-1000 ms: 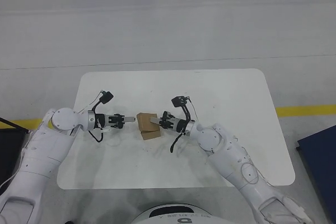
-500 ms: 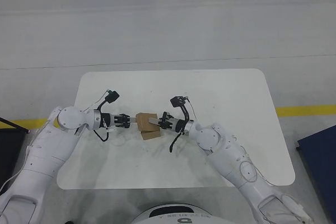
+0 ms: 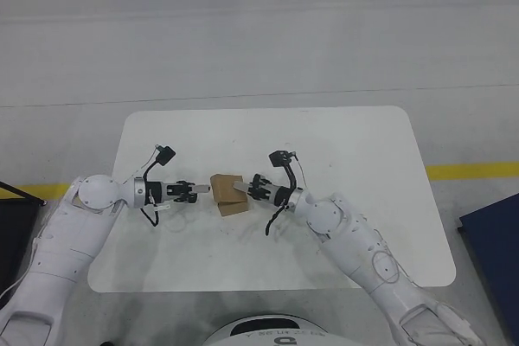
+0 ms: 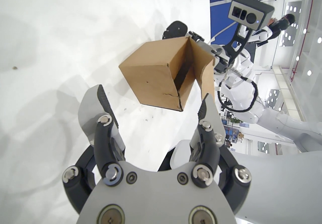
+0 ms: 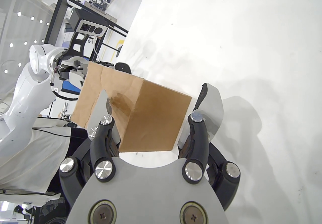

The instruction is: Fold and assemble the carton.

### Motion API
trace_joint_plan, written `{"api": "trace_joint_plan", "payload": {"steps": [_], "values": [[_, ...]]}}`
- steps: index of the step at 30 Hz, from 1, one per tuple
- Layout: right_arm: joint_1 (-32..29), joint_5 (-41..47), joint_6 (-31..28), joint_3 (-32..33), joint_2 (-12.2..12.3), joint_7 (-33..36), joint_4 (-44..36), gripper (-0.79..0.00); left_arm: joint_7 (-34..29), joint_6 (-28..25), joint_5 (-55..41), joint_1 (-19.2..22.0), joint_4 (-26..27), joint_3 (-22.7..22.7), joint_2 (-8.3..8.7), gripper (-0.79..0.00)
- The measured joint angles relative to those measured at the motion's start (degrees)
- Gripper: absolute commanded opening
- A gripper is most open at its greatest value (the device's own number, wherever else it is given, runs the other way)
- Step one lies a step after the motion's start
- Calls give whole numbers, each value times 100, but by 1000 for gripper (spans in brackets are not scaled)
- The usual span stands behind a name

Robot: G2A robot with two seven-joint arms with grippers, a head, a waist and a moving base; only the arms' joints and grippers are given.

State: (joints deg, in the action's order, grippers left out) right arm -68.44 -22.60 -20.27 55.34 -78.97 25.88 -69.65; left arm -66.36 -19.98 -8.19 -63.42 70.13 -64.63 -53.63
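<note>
A small brown carton (image 3: 227,195) hangs tilted just above the middle of the white table (image 3: 346,147). My right gripper (image 3: 245,188) is shut on it, one finger (image 5: 206,99) on the carton's (image 5: 153,119) outer wall and the other hidden behind a flap. The end facing the left arm is partly open, with one flap (image 4: 202,71) standing out from the carton (image 4: 151,76). My left gripper (image 3: 198,192) is open a short way off that end. In the left wrist view its fingertips (image 4: 100,91) flank the carton's near corner without touching.
Both arms reach in over the table's edge (image 3: 268,288). A dark frame (image 3: 0,195) stands off the table on one side and a blue panel (image 3: 502,242) on the other.
The left gripper came up close to the carton half a second ago and has since drawn back a little. The right gripper and carton have barely shifted.
</note>
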Motion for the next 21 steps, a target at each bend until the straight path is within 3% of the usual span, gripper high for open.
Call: {"api": "trace_joint_plan", "payload": {"steps": [9,21], "values": [[90,69,-48,-91,-26,2,93,-166,18,354,457,294,25,414,-95,-126],[55,171,-56,-91,-21,-40,116,-194,26,252,452,323,-98,412,-95,-117]]}}
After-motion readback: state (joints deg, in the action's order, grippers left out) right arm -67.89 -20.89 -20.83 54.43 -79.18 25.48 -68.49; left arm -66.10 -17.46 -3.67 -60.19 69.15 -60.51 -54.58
